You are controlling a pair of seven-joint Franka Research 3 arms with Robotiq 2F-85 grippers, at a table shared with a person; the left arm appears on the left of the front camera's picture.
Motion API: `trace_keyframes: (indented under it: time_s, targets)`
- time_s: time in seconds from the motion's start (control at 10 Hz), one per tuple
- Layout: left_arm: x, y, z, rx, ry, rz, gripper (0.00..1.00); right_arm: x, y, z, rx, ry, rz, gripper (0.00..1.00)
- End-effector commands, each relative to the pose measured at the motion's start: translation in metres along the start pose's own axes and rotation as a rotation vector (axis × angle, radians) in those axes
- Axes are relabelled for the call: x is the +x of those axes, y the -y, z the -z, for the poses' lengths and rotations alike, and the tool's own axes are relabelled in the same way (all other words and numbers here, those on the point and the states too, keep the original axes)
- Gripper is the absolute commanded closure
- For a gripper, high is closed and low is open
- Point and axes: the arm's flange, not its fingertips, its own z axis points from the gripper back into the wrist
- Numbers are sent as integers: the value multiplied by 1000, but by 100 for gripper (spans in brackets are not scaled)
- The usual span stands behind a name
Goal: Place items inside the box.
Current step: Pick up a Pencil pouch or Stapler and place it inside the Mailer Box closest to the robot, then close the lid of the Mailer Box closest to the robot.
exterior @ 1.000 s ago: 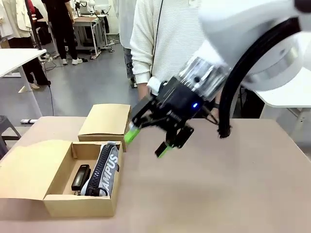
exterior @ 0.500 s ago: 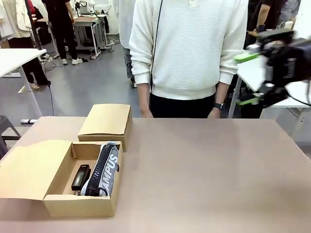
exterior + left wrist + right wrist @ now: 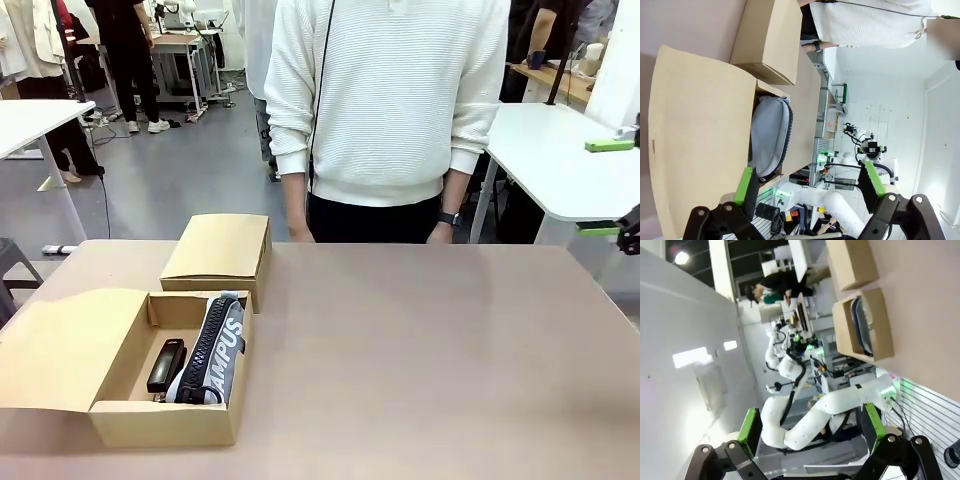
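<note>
Grey CAMPUS pouch [image 3: 214, 350] is lying soft in the box [image 3: 160, 415] beside the stiff black stapler [image 3: 166, 364]; we are judging its middle best to pinch, while left gripper [image 3: 810, 184] and right gripper [image 3: 812, 425] are both gaping empty.

A robotics lab was indicated: white worktables [image 3: 555, 150] were seen on a grey floor [image 3: 180, 180], another robot arm [image 3: 790, 375] beside cabled equipment, and people standing behind the desk [image 3: 430, 360].
</note>
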Motion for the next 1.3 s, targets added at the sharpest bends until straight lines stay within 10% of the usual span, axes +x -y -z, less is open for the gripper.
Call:
trace_keyframes:
  time_s: [0.0,0.1,1.2]
  targets:
    - [-2,-1,0,-18,-1,16,0,-28,19,61,-117,-1,8,0]
    - [-2,-1,0,-18,-1,16,0,0,0,0,0,0,0,0]
    - [-2,-1,0,-18,-1,16,0,0,0,0,0,0,0,0]
